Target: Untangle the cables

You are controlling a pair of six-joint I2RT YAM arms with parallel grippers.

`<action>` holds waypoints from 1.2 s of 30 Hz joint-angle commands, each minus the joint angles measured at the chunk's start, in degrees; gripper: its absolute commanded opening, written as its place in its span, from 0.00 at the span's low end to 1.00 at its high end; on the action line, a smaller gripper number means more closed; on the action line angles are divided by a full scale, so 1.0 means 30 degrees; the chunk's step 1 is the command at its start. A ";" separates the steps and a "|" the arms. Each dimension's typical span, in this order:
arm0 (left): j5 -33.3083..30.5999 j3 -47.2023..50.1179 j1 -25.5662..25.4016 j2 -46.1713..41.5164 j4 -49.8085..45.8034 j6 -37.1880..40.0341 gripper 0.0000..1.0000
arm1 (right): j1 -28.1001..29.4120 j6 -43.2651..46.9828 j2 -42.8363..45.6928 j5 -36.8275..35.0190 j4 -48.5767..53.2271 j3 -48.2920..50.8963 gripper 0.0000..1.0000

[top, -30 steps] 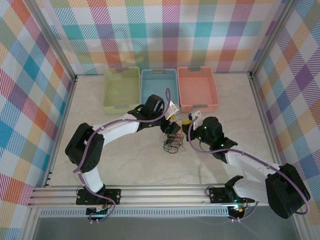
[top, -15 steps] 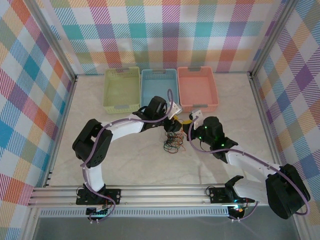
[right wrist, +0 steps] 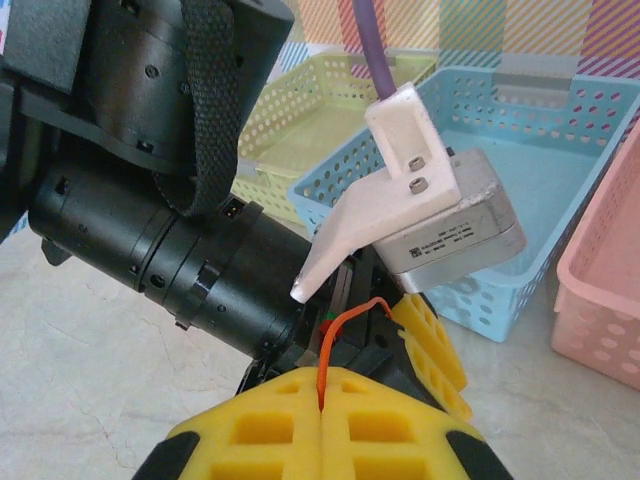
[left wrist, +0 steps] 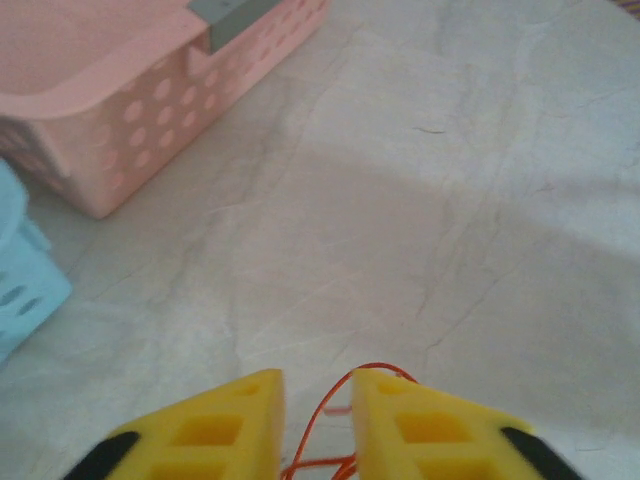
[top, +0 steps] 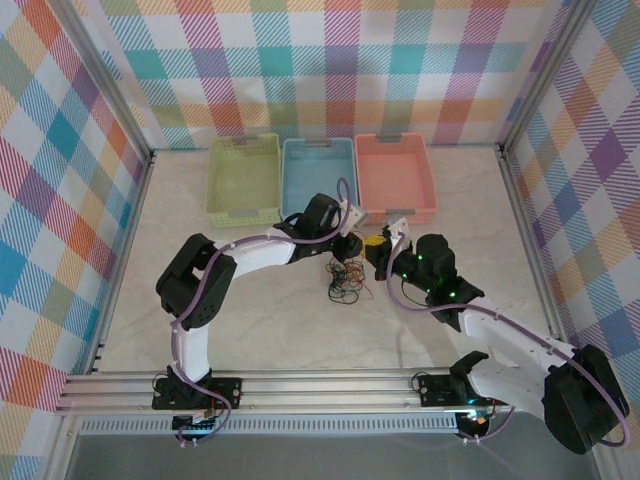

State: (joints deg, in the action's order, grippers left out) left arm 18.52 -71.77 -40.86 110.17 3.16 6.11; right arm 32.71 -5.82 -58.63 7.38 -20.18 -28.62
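Right gripper (right wrist: 322,388) pinches an orange-red cable (right wrist: 334,330) tight; left gripper (left wrist: 318,405) stands barely parted, a red wire (left wrist: 340,388) in its gap.

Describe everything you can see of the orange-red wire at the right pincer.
The orange-red wire is very thin and looks flexible. The right pincer is shut on it: it emerges from the seam between the yellow pads, rises, then bends right toward the left arm, where its end is hidden. Below the seam it cannot be seen.
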 commanded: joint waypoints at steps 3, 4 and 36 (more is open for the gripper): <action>-0.3970 0.1505 -0.0170 -0.2256 -0.0160 -0.1577 0.11 | 0.0136 -0.0404 0.0687 0.0318 -0.0724 0.0253 0.00; -0.4479 0.1755 -0.0200 -0.2582 -0.0321 -0.1872 0.11 | 0.0134 -0.0403 0.0756 0.0360 -0.0751 0.0323 0.00; -1.2918 0.5709 0.0543 -0.7863 -0.4586 -0.5009 0.12 | -0.2110 -0.4573 0.2124 -0.8677 0.2535 0.0814 0.00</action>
State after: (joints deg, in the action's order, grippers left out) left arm -18.24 -55.46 -40.14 88.20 -9.23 -7.99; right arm 26.63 -17.76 -52.18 -17.04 -12.75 -25.98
